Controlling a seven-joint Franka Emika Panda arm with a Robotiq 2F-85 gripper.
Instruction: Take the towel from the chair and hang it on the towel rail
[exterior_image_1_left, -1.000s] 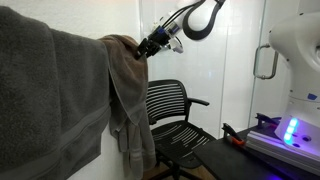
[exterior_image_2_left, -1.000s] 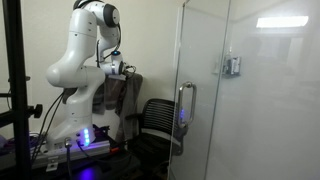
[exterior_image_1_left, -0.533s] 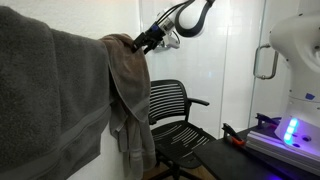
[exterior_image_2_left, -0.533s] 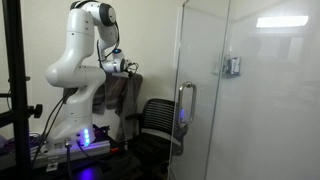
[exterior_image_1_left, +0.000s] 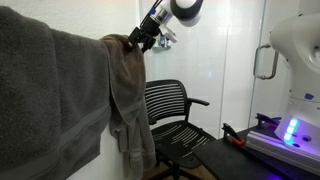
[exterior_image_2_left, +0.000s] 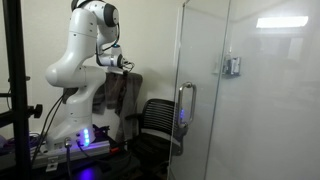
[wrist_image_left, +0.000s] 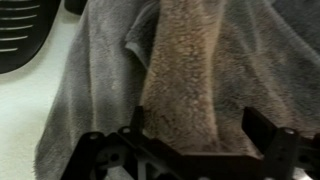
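The taupe towel (exterior_image_1_left: 130, 100) hangs draped over a high edge by the white wall, its ends trailing down; it also shows in an exterior view (exterior_image_2_left: 122, 95). The towel rail itself is hidden under the cloth. My gripper (exterior_image_1_left: 140, 40) is at the towel's top fold. In the wrist view the towel (wrist_image_left: 180, 80) fills the frame and a raised fold lies between the gripper's (wrist_image_left: 195, 135) wide-apart fingers, which are open and do not pinch it. The black chair (exterior_image_1_left: 170, 105) stands below, its seat bare; it also shows in an exterior view (exterior_image_2_left: 160, 120).
A large dark charcoal towel (exterior_image_1_left: 50, 100) hangs beside the taupe one. A glass door with a looped chrome handle (exterior_image_2_left: 185, 105) stands close to the chair. The robot's base (exterior_image_2_left: 75, 110) and a black frame post (exterior_image_2_left: 15, 90) are nearby.
My gripper and arm have risen and shifted slightly toward the towel's top. The towel hangs as before.
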